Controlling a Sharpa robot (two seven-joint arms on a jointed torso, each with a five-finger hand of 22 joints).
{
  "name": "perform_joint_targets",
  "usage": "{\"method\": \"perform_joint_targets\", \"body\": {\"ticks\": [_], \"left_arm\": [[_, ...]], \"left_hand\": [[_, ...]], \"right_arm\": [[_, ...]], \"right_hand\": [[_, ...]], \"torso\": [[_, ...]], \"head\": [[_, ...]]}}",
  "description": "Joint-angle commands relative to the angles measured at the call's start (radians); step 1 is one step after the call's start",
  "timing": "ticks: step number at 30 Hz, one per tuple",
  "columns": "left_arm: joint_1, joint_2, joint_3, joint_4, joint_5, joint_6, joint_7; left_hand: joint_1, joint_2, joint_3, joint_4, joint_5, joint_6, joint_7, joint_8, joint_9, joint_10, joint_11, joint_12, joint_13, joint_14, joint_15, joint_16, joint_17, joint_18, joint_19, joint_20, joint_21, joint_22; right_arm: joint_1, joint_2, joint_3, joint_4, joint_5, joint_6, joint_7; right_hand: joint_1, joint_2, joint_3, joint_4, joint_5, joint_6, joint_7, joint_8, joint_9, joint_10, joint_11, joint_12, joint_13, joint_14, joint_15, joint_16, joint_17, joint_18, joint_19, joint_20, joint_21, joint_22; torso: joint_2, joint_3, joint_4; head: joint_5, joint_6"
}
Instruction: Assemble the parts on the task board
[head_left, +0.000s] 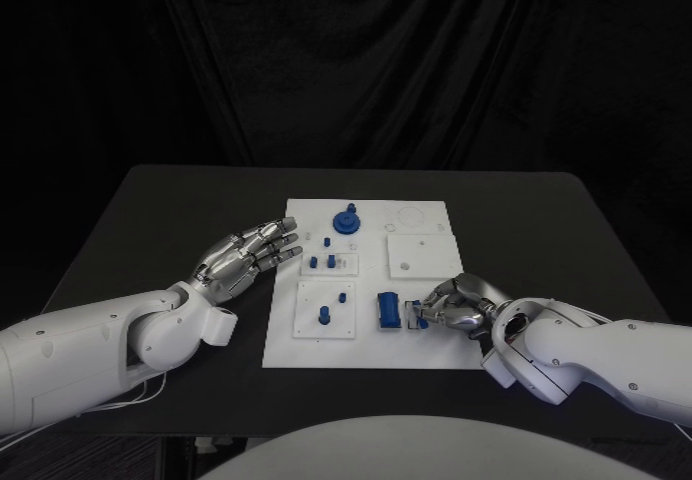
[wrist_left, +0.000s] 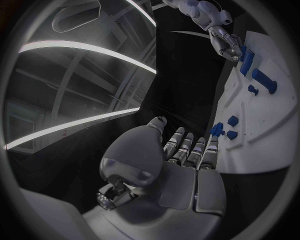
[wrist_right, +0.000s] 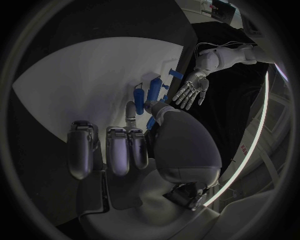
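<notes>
Task board is seeing the right hand pinching a small blue part at five o'clock, needing squareness; left hand is hovering wide.

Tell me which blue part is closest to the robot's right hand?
The small blue piece on the task board, right beside the right hand. The other blue parts sit farther away.

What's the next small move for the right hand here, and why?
Probably open the fingers on the small blue piece and let it go. The right hand sits at the task board near edge, fingertips at a small blue part beside the blue cylinder; a firm grip isn't clear. The left hand hovers open off the board's left edge.
</notes>
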Motion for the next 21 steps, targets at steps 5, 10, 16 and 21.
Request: {"method": "perform_joint_targets", "body": {"ticks": [5,10,16,21], "left_arm": [[-0.002,0.003,0.001,-0.001,0.001,0.017,0.007],[-0.002,0.004,0.001,-0.003,0.001,0.018,0.006],[-0.003,0.005,0.001,-0.004,0.001,0.019,0.006],[-0.003,0.005,0.001,-0.004,0.001,0.020,0.006]], "left_hand": [[0.011,-0.002,0.006,0.000,0.006,0.001,0.028,0.007,0.001,0.001,-0.001,0.004,0.001,0.007,0.000,0.005,0.001,-0.014,0.006,-0.002,0.006,-0.001],[0.011,-0.002,0.006,0.000,0.006,0.001,0.028,0.007,0.001,0.001,-0.001,0.004,0.001,0.007,0.000,0.005,0.001,-0.014,0.006,-0.002,0.006,-0.001],[0.011,-0.002,0.006,0.000,0.006,0.001,0.028,0.007,0.001,0.001,-0.001,0.004,0.001,0.007,0.000,0.005,0.001,-0.014,0.006,-0.002,0.006,-0.001],[0.011,-0.002,0.006,0.000,0.006,0.001,0.028,0.007,0.001,0.001,-0.001,0.004,0.001,0.007,0.000,0.005,0.001,-0.014,0.006,-0.002,0.006,-0.001]], "right_arm": [[-0.002,0.006,0.000,-0.007,-0.021,0.011,-0.020],[-0.002,0.010,0.001,-0.012,-0.021,0.008,-0.020],[-0.002,0.016,0.001,-0.016,-0.022,0.008,-0.020],[-0.002,0.019,0.001,-0.018,-0.022,0.018,-0.025]], "right_hand": [[-0.017,0.010,-0.031,0.009,-0.053,-0.006,0.002,-0.009,-0.006,0.104,0.007,0.003,0.263,0.091,0.006,-0.003,0.199,0.011,0.048,0.007,-0.004,0.217],[-0.020,0.016,-0.044,0.014,-0.076,-0.006,0.002,-0.009,-0.009,0.104,0.008,0.003,0.263,0.091,0.006,-0.003,0.199,0.011,0.047,0.008,-0.004,0.217],[-0.033,0.023,-0.074,0.032,-0.133,-0.007,0.005,-0.011,-0.015,0.104,0.010,0.003,0.263,0.090,0.008,-0.004,0.196,0.012,0.046,0.010,-0.007,0.216],[-0.061,0.024,-0.117,0.061,-0.194,-0.014,0.011,-0.016,-0.022,0.104,0.015,0.003,0.263,0.089,0.012,-0.006,0.192,0.013,0.045,0.013,-0.010,0.215]], "torso": [[0.000,0.0001,0.0002],[0.000,0.0001,0.0002],[0.000,0.0000,0.0000],[-0.001,0.0002,0.0001]], "head": [[-0.001,0.000],[0.000,0.000],[0.002,0.000],[0.002,0.000]]}}
